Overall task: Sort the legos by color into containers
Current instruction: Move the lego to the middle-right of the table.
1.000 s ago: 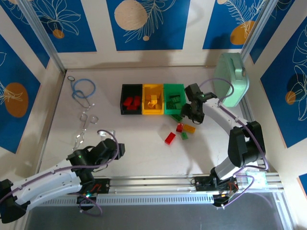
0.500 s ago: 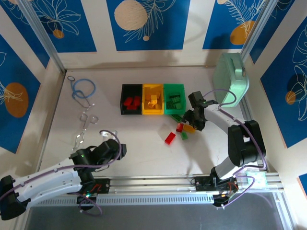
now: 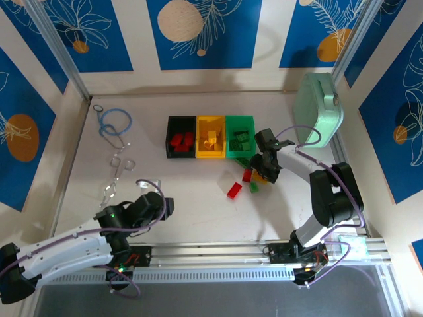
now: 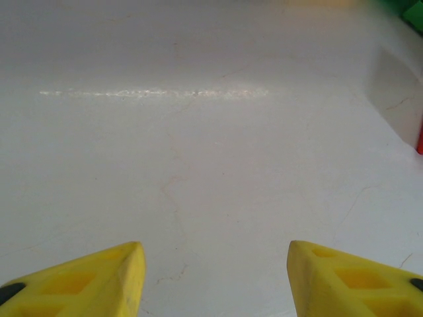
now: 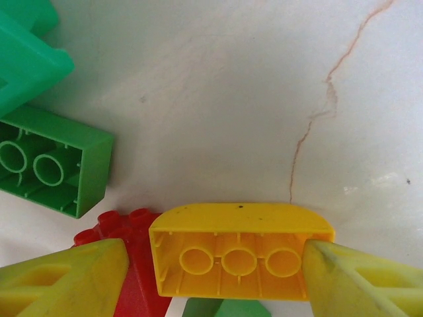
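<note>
Three containers stand in a row: a black one (image 3: 180, 137) with red legos, a yellow one (image 3: 211, 137) with yellow ones, and a green one (image 3: 240, 137) with green ones. In front lie loose legos: two red (image 3: 234, 190) (image 3: 247, 176) and a green (image 3: 254, 187). My right gripper (image 3: 263, 170) is down among them. In the right wrist view it (image 5: 215, 254) stands open astride a yellow lego (image 5: 241, 247) lying hollow side up. The right finger touches the brick's end, and the left finger (image 5: 66, 277) rests over a red lego (image 5: 135, 264). A green lego (image 5: 53, 168) lies beside the green bin's corner (image 5: 26, 59). My left gripper (image 3: 166, 206) (image 4: 213, 261) is open over bare table.
A mint-green case (image 3: 319, 109) leans at the back right, close behind the right arm. A blue cable ring (image 3: 115, 122) and metal chain pieces (image 3: 117, 168) lie at the left. An aluminium rail (image 3: 218, 251) runs along the near edge.
My right gripper has moved from beside the green bin down onto the loose bricks, and its jaws have widened a little. The left arm has barely shifted.
</note>
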Controlling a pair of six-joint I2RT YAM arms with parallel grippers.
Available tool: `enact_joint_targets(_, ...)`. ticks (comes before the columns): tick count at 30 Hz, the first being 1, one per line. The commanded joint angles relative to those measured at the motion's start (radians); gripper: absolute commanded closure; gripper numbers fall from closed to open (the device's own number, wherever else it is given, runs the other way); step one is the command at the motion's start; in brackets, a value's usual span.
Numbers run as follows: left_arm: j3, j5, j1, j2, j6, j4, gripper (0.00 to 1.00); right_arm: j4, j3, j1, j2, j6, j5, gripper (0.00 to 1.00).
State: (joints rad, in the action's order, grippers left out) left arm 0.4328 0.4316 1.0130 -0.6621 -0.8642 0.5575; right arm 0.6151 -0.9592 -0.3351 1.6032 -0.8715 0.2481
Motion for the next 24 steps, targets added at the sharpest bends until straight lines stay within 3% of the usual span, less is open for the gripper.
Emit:
enact_joint_targets(1,-0.006,0.03,0.01,0.023,-0.018,0.015,0.42,0.084,0.038,-0.02,0.044,-0.048,0.056,0.25)
enact_joint_targets(12,-0.019,0.048,0.01,0.09,-0.027,0.053,0.42,0.116,0.092,-0.024,-0.019,-0.113,0.072,0.24)
enact_joint_targets(17,-0.019,0.048,0.01,0.088,-0.025,0.048,0.42,0.122,0.099,-0.038,-0.116,-0.127,0.064,0.22)
enact_joint_targets(24,-0.012,0.049,0.009,0.082,-0.021,0.042,0.42,0.22,-0.006,-0.012,-0.18,-0.023,0.185,0.19)
